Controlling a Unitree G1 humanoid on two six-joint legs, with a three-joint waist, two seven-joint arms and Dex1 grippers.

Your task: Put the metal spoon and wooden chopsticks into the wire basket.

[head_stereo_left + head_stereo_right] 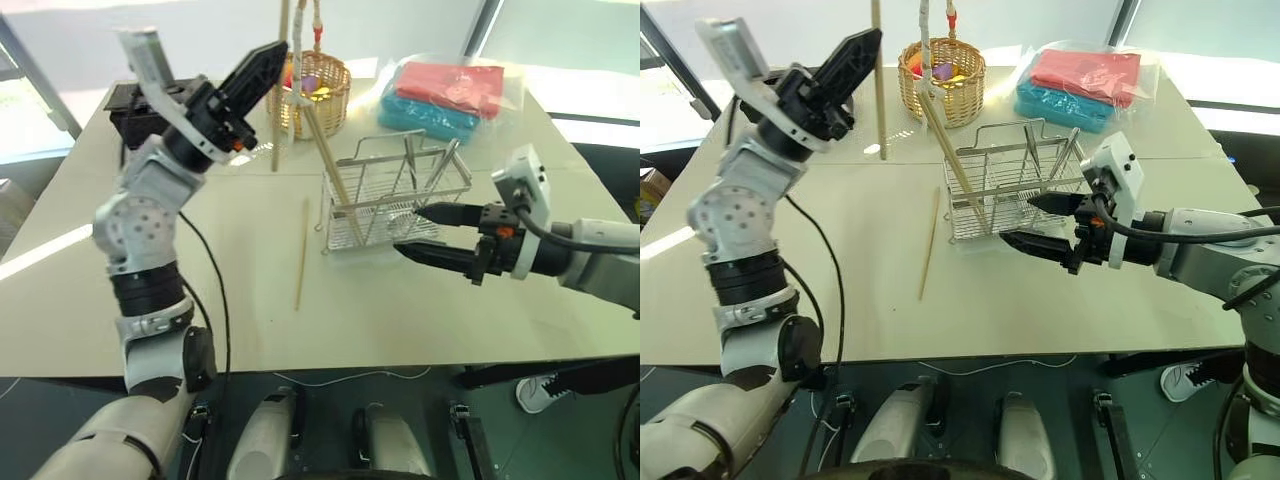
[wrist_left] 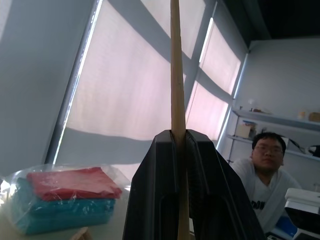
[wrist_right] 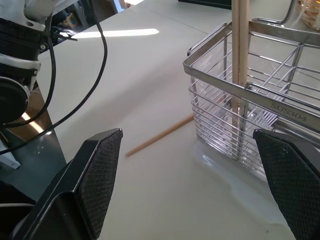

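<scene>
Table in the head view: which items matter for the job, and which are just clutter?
Job:
- wire basket, chopsticks standing in it
- chopstick clamped in the left pincer
- chopstick on the table
- metal spoon, already in the basket
- right pincer, open beside the basket

Clutter:
- wicker basket
- bagged red and teal cloths
- black box

Looked like an office or lab room set up for robot trials: big windows with pale roller blinds (image 2: 125,95), wall shelf (image 2: 280,120) with small boxes, plain white table (image 1: 420,320) with loose cable (image 1: 215,300), seated person (image 2: 267,175) watching beside a white device (image 2: 302,207).
</scene>
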